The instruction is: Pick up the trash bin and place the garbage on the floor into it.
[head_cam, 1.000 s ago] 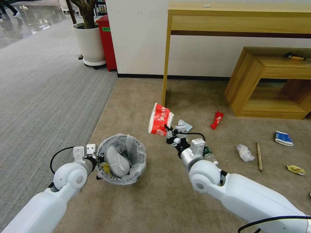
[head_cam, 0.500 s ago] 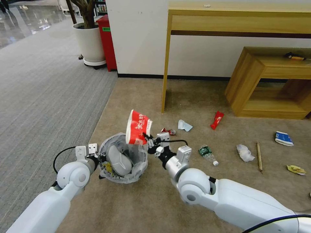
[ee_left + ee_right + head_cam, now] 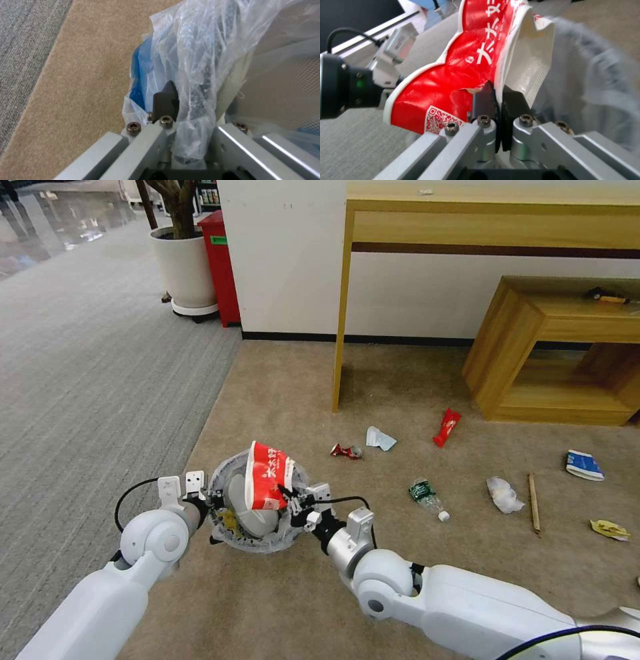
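Note:
The trash bin (image 3: 268,538), pale with a crinkled plastic liner (image 3: 200,50), hangs from my left gripper (image 3: 211,504), which is shut on its left rim (image 3: 180,107). A white slipper (image 3: 252,520) lies inside it. My right gripper (image 3: 288,499) is shut on the crushed red-white cup (image 3: 267,477), pinching its torn edge (image 3: 498,100) right over the bin's mouth. On the beige floor (image 3: 400,380) lie a green-label bottle (image 3: 427,497), a red wrapper, a crushed red can, a paper wad (image 3: 504,495), a wooden stick (image 3: 533,503), a carton (image 3: 584,465) and a yellow wrapper (image 3: 609,529).
A tall wooden desk's leg (image 3: 340,313) stands behind the litter, with a low wooden shelf (image 3: 513,347) to its right. A white plant pot (image 3: 183,267) and a red box (image 3: 220,267) sit at the far left by the wall. Grey striped carpet (image 3: 87,380) covers the left.
My right gripper has carried the cup leftward and nearer, from above the open floor to over the bin's mouth. The left gripper and the bin have shifted slightly.

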Robot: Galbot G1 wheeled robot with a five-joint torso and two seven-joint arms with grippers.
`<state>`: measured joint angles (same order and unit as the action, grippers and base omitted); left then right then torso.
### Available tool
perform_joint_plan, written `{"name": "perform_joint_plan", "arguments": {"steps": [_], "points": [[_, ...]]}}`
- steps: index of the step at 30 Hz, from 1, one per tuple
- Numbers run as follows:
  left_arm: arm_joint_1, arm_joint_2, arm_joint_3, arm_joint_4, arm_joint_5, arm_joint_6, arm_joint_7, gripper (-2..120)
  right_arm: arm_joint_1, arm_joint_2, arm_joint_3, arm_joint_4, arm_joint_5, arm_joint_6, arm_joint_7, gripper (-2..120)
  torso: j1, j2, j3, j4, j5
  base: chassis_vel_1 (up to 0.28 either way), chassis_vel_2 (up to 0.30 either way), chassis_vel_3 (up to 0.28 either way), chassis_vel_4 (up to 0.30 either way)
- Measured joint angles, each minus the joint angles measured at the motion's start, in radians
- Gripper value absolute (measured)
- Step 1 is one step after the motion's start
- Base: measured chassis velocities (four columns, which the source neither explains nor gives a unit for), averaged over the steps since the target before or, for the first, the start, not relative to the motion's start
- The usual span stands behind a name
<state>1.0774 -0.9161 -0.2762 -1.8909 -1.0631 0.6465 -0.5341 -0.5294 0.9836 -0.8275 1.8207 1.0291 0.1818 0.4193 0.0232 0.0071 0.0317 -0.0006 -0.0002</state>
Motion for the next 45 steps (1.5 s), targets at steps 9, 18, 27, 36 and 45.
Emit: {"name": "perform_joint_plan", "arguments": {"steps": [9,18,27,36,45], "points": [[-0.002,0.001,-0.004,0.003,-0.002,0.000,0.001,0,0.004,0.030,-0.027,-0.015,-0.003,-0.010,0.023,11,0.000,0.000,0.000,-0.0001,-0.0001,0.000,0.000,0.000,0.000],[-0.006,-0.001,-0.001,0.021,-0.001,-0.001,0.005,0,-0.016,0.028,-0.019,-0.018,-0.020,-0.020,0.041,41,0.000,0.000,0.000,-0.0001,0.0000,0.000,0.000,0.000,0.000],[0.005,-0.017,0.004,0.043,0.022,-0.002,0.013,0,-0.011,0.047,0.038,-0.023,-0.034,-0.021,0.071,76,0.000,0.000,0.000,0.0000,-0.0001,0.000,0.000,0.000,0.000],[0.017,-0.017,0.001,0.057,0.039,-0.005,0.020,0,0.005,0.064,0.216,-0.043,-0.045,-0.047,0.125,100,0.000,0.000,0.000,0.0001,0.0002,0.000,0.000,0.000,0.000],[0.017,-0.013,-0.007,0.060,0.040,-0.006,0.023,0,-0.063,-0.032,0.420,-0.066,-0.086,-0.082,0.163,100,0.000,0.000,0.000,-0.0003,0.0002,0.000,0.000,0.000,0.000]]}}
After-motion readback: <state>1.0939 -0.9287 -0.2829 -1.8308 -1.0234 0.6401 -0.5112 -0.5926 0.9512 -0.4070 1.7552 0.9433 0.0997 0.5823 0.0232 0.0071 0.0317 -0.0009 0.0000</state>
